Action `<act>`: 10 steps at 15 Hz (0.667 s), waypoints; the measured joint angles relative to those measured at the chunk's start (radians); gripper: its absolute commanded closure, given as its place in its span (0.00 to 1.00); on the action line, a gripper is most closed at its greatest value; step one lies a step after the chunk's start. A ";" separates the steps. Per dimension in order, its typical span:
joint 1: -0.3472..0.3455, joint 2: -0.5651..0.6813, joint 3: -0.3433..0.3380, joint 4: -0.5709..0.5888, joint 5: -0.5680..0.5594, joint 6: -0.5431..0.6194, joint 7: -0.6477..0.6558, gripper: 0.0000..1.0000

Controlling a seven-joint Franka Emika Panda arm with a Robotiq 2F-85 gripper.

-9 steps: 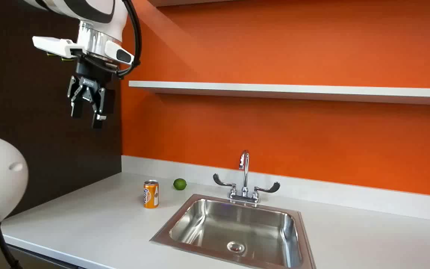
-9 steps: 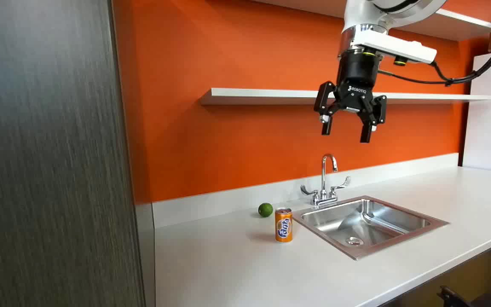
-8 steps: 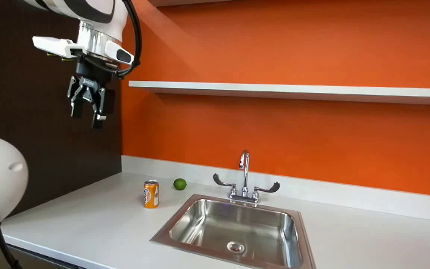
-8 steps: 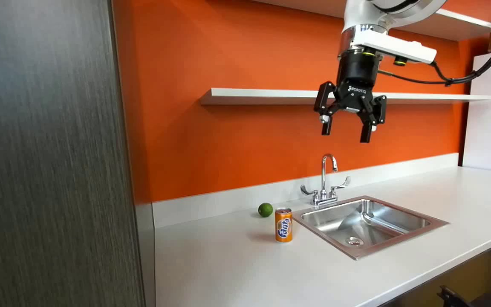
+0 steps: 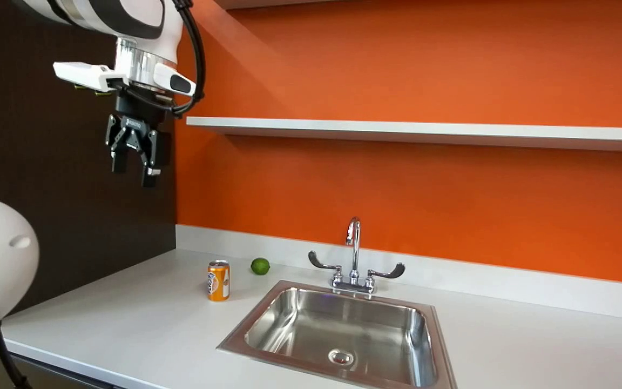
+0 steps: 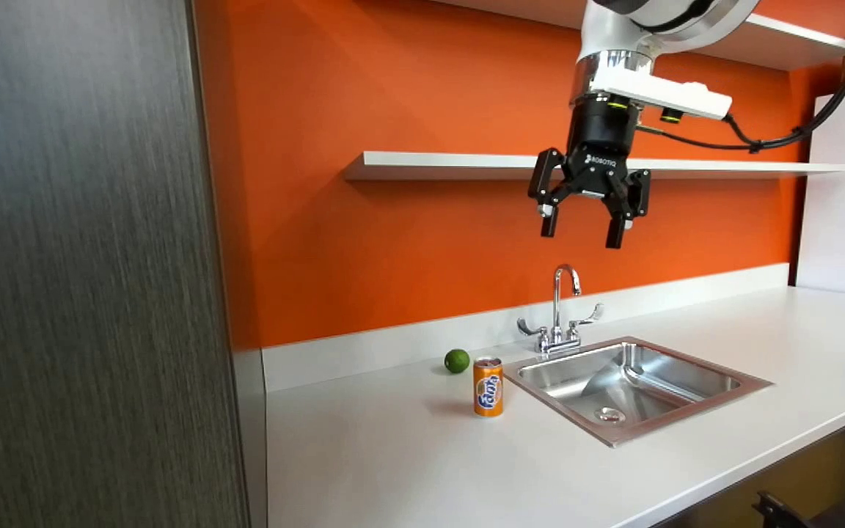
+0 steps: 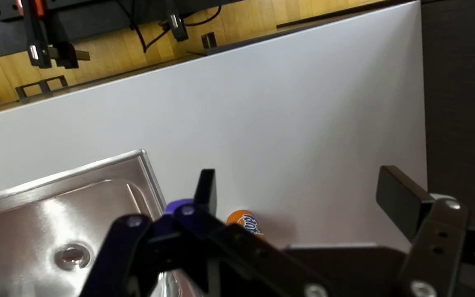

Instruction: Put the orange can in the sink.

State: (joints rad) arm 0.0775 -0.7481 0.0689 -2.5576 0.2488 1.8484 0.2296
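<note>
The orange can [image 5: 218, 282] stands upright on the white counter, left of the sink [image 5: 338, 332], in an exterior view. In an exterior view the can [image 6: 488, 390] also stands just left of the sink [image 6: 635, 389], outside its rim. My gripper [image 5: 134, 174] [image 6: 582, 236] is open and empty, pointing down, high above the counter in both exterior views. In the wrist view the jaws [image 7: 297, 185] are wide apart. There the can [image 7: 237, 216] shows partly near the left finger, its lower part hidden by the gripper linkage. The sink [image 7: 93, 218] lies at lower left.
A green lime [image 5: 260, 266] [image 6: 457, 361] sits behind the can near the backsplash. The chrome faucet [image 5: 355, 251] [image 6: 557, 312] rises behind the sink. A white shelf [image 5: 424, 129] [image 6: 459, 166] crosses the orange wall. A dark panel [image 5: 73, 205] [image 7: 460, 103] bounds the counter's end.
The arm and gripper have moved slightly toward the right in an exterior view and toward the left in an exterior view. The gripper stays open. The can and lime have not moved.
</note>
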 measured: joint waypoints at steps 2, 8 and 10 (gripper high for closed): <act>-0.010 0.036 0.029 0.001 -0.016 0.066 0.013 0.00; -0.018 0.204 0.090 0.047 -0.101 0.194 0.065 0.00; -0.018 0.276 0.091 0.079 -0.124 0.213 0.071 0.00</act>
State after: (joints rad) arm 0.0596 -0.4724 0.1604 -2.4782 0.1252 2.0611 0.3002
